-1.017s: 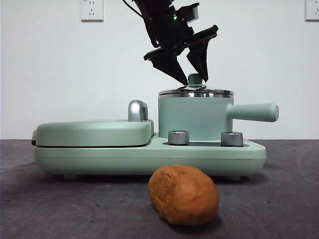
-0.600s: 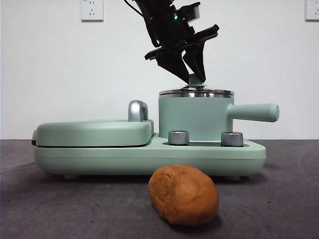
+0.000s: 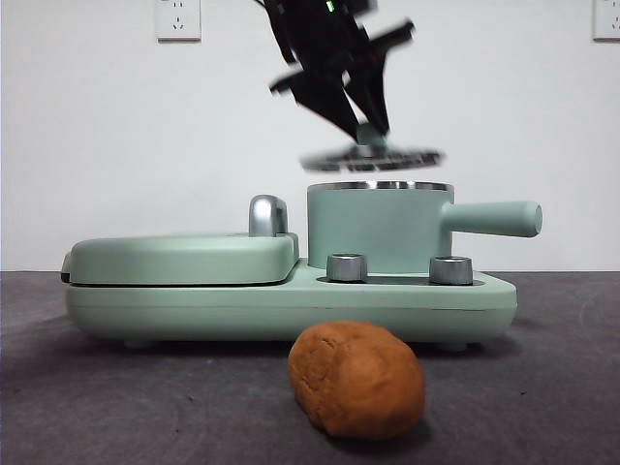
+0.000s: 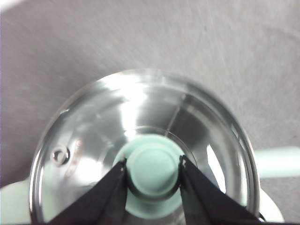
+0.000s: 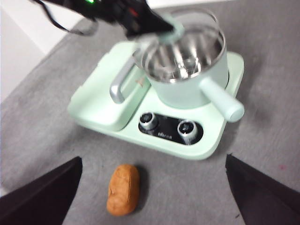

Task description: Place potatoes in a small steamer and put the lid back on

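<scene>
The orange-brown potato (image 3: 356,380) lies on the dark table in front of the cooker; it also shows in the right wrist view (image 5: 123,188). The mint-green steamer (image 3: 378,228) stands on the cooker base with its handle pointing right, and its top is uncovered (image 5: 187,89). My left gripper (image 3: 366,121) is shut on the mint knob (image 4: 152,166) of the glass lid (image 3: 373,158) and holds the lid, blurred and slightly tilted, a little above the steamer's rim. My right gripper (image 5: 153,158) is open and empty, above the table near the potato.
The flat mint-green griddle (image 3: 179,260) with a chrome handle (image 3: 268,215) sits left of the steamer on the same base. Two steel dials (image 3: 347,267) (image 3: 450,269) face front. Dark table surface lies around the potato.
My left gripper closed on the lid's knob and has lifted the lid off the steamer's rim. The potato and the cooker have not moved.
</scene>
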Robot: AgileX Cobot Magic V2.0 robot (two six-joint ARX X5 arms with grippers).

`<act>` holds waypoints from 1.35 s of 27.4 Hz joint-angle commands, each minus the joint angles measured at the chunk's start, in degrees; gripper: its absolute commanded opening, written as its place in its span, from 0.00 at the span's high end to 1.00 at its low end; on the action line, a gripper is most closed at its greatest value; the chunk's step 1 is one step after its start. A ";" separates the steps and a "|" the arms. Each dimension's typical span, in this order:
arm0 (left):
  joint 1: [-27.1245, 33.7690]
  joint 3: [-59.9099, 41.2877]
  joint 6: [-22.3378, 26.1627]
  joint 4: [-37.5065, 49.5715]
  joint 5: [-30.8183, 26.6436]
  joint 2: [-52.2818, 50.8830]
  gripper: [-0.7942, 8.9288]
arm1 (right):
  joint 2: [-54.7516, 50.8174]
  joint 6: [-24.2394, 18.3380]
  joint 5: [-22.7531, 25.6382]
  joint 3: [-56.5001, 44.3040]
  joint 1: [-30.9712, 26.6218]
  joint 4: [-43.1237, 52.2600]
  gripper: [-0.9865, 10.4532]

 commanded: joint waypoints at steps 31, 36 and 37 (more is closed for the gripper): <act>20.33 1.95 0.55 -11.32 0.07 -11.89 0.87 | 51.41 16.06 25.77 5.31 46.77 13.97 0.49; 21.40 1.95 0.55 -11.28 0.07 -11.89 0.87 | 55.89 16.06 25.81 5.31 47.69 14.49 0.49; 21.57 1.95 0.55 -11.28 0.07 -11.89 0.87 | 56.74 16.04 25.81 5.31 47.71 14.49 0.49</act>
